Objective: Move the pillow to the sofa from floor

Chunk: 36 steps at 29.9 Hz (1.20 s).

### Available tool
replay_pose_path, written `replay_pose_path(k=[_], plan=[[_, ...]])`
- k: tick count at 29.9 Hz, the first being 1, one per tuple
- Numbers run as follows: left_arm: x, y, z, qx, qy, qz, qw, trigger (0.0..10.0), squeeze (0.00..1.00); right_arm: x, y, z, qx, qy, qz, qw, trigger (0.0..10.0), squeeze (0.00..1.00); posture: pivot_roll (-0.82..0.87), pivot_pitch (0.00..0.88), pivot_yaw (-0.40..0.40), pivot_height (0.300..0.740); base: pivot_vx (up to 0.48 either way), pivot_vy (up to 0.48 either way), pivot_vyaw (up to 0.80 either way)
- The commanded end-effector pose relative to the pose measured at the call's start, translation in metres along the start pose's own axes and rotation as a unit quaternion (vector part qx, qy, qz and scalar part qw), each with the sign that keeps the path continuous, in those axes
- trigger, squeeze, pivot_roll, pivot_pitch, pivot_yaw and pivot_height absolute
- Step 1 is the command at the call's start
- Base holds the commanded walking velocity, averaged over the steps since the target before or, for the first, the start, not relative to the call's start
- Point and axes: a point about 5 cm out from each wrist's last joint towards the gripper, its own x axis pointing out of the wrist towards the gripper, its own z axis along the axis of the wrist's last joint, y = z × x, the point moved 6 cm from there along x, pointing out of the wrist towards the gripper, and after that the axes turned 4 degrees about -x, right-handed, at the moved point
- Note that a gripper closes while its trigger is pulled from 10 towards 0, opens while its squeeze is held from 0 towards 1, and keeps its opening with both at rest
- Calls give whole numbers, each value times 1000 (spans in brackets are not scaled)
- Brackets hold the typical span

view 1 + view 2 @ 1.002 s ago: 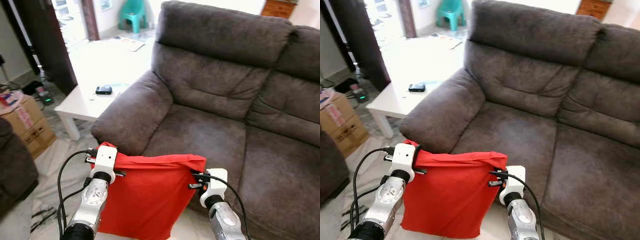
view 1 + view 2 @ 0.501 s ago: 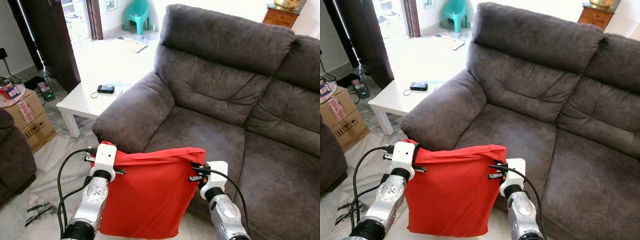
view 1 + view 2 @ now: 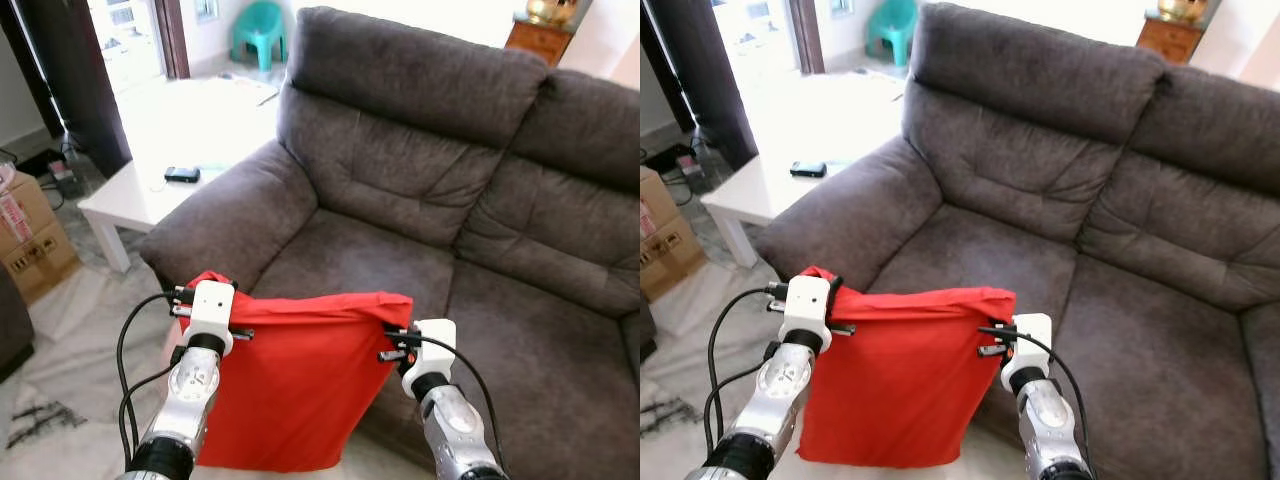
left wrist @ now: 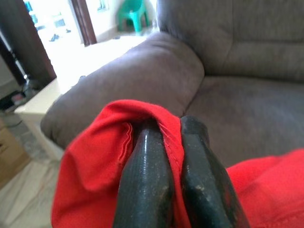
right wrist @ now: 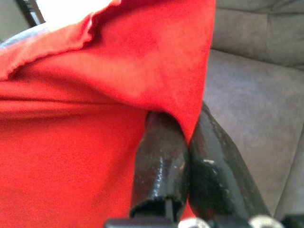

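Pillow: lower edge hides the sofa seat front and the floor behind it; its upper corners fold over the fingertips of the left gripper and right gripper, which are covered. Sofa: right end cut off by the frame edge. Both arms: cut off at the lower edge. Bench: far side washed out by glare; small dark item on it too small to identify. Box: partly out of frame at left.
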Motion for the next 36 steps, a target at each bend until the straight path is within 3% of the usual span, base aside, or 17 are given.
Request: replay_pose_path(k=[1, 23, 36], plan=[[4, 25, 13, 0, -26, 44, 999, 10000, 0, -4, -46, 20, 10, -40, -87, 995, 10000, 0, 163, 0, -126, 740, 0, -368, 0], [3, 24, 11, -3, -26, 42, 999, 10000, 0, -6, -47, 16, 5, -30, -92, 995, 10000, 0, 164, 0, -126, 740, 0, -364, -714], [1, 22, 10, 1, -27, 42, 999, 10000, 0, -1, -40, 24, -2, -45, -70, 997, 10000, 0, 165, 0, -129, 740, 0, -285, 0]])
